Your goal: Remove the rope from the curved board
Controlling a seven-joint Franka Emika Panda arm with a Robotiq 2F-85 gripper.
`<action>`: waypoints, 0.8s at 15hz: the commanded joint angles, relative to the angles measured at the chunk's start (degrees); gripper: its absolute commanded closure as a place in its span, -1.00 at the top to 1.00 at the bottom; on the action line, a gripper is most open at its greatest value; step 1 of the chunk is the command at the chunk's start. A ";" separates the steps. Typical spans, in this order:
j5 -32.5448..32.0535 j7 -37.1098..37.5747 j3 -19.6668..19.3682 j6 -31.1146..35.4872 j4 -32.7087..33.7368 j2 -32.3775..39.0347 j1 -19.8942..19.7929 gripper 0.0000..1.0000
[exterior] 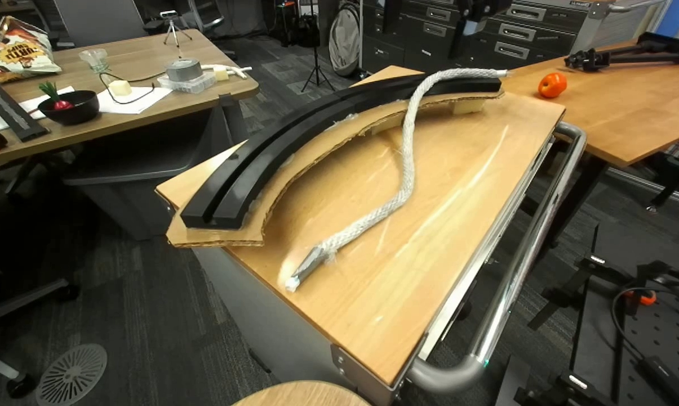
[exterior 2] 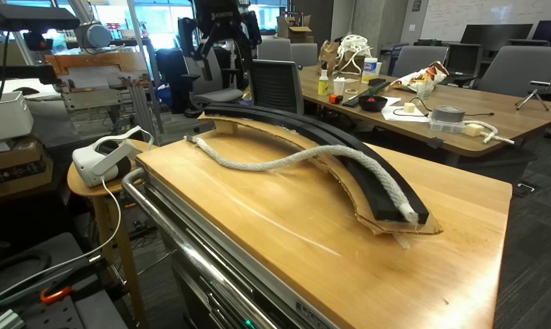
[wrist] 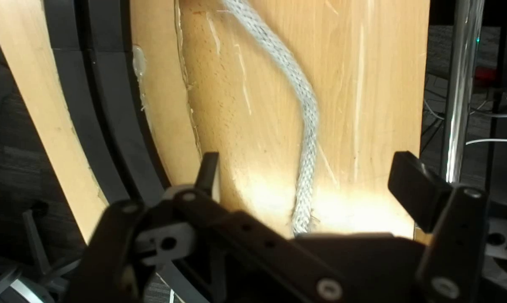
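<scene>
The silvery-grey braided rope lies in a loose S on the wooden cart top; it also shows in an exterior view and in the wrist view. One end rests across the end of the black curved board, also seen in an exterior view and the wrist view. The grey-taped end lies off the board on bare wood. My gripper is open and empty, raised above the cart. In the wrist view its fingers stand wide either side of the rope near its taped end, whose tip is hidden.
The board is stuck on a cardboard strip raised on blocks. A metal rail runs along the cart's edge. A table with a bowl and tape roll stands beyond. A tomato sits on another table. A headset rests on a stool.
</scene>
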 commanded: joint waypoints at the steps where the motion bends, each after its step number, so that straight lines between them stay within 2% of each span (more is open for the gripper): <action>1: -2.03 1.70 0.21 2.65 0.40 0.95 0.10 1.00; 2: -6.15 5.06 0.65 5.88 0.48 1.86 -0.72 1.00; 4: -10.49 8.17 -0.42 9.18 0.32 3.46 -2.07 1.00; 5: -14.79 11.10 -1.21 11.85 -0.82 3.77 -3.61 1.00; 8: -20.08 14.70 -5.17 12.41 -2.81 6.14 -7.78 1.00; 10: -20.45 15.11 -8.17 12.91 -3.44 8.70 -10.49 1.00; 12: -14.36 9.45 -10.22 12.24 -2.72 10.89 -11.93 1.00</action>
